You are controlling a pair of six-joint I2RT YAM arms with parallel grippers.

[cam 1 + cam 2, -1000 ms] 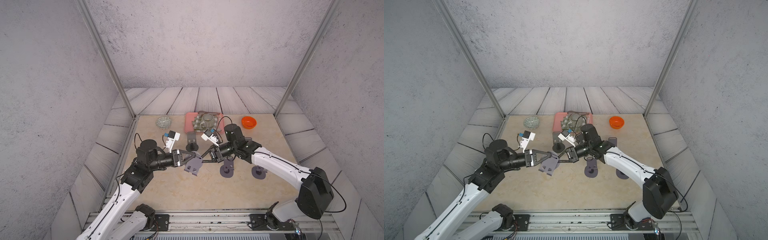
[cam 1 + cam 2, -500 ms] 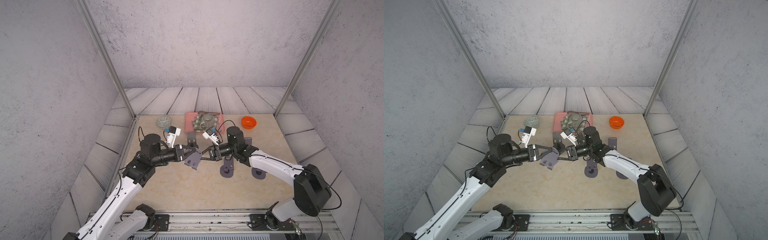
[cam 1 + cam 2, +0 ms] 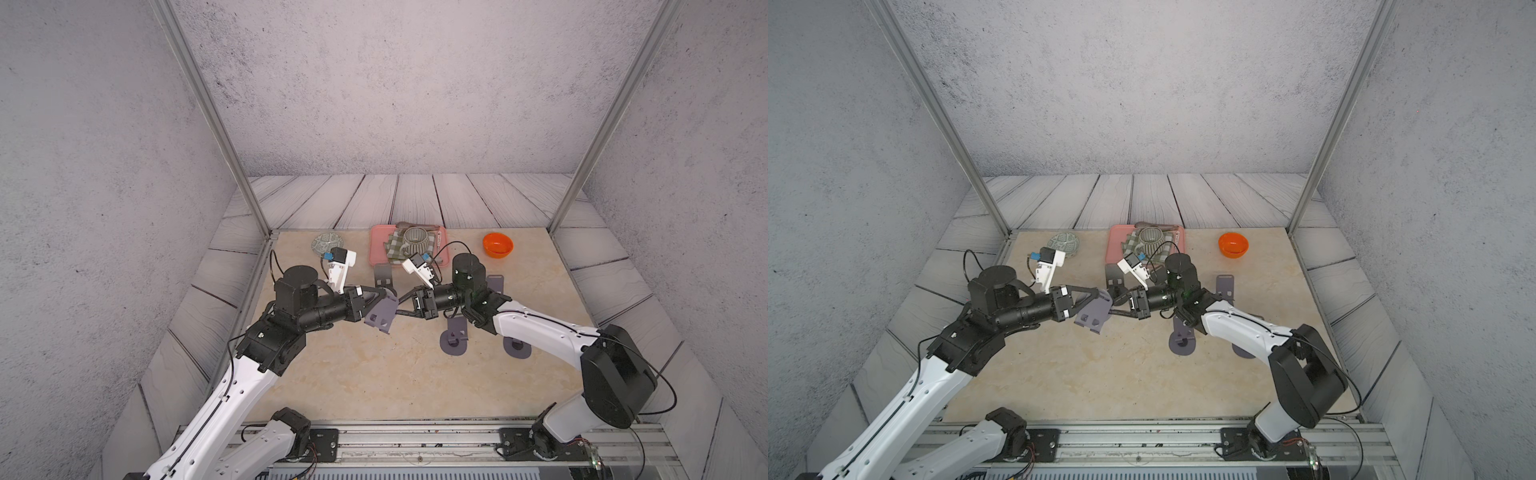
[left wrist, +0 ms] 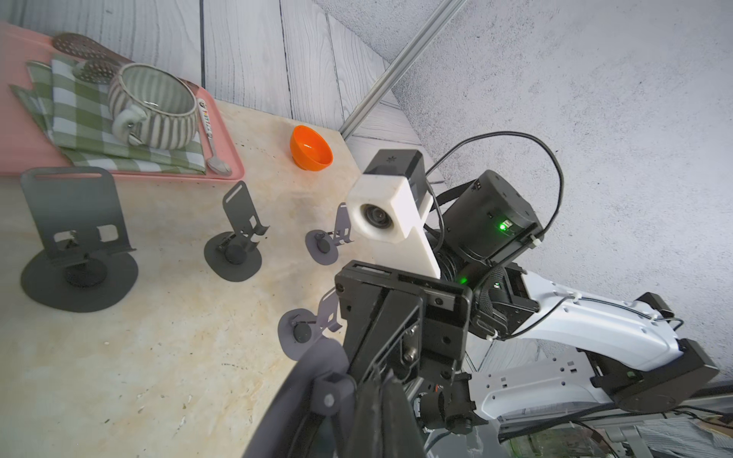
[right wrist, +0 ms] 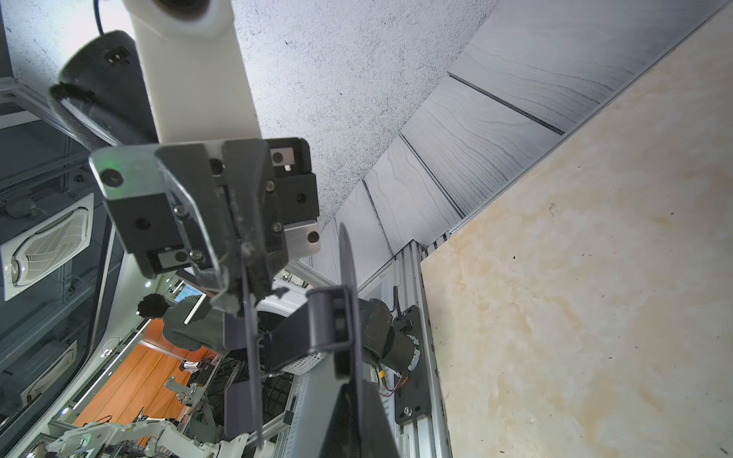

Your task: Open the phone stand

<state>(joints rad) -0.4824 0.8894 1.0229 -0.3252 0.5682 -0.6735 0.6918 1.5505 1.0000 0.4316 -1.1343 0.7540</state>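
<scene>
Two arms: they meet at mid-frame in both top views, tips almost nose to nose above the surface.
Stand: lilac-grey, held clear of the surface just left of centre and in front of the tray. Its flat panel tilts toward the lower edge of the frame.
Left claw: it reaches in from the left of the frame, pressed together on the stand's thin panel.
Right claw: it comes in from the right of the frame and pinches the same stand. In the right wrist view the stand's round foot runs edge-on into this claw's fingers.
Hinge: in the left wrist view a small knuckle joins the foot to the panel, low in the frame. How far it is folded cannot be told.
Other stands: four dark grey ones sit on the surface with their panels raised. One is just behind the claws, and three lie under and beyond the right arm.
Tray: pink, at the far edge of the surface in the upper centre of the frame. It carries a checked cloth, a striped mug and a spoon.
Bowl: orange, to the right of the tray and apart from it.
Dish: patterned, to the left of the tray, near the left arm's wrist camera.
</scene>
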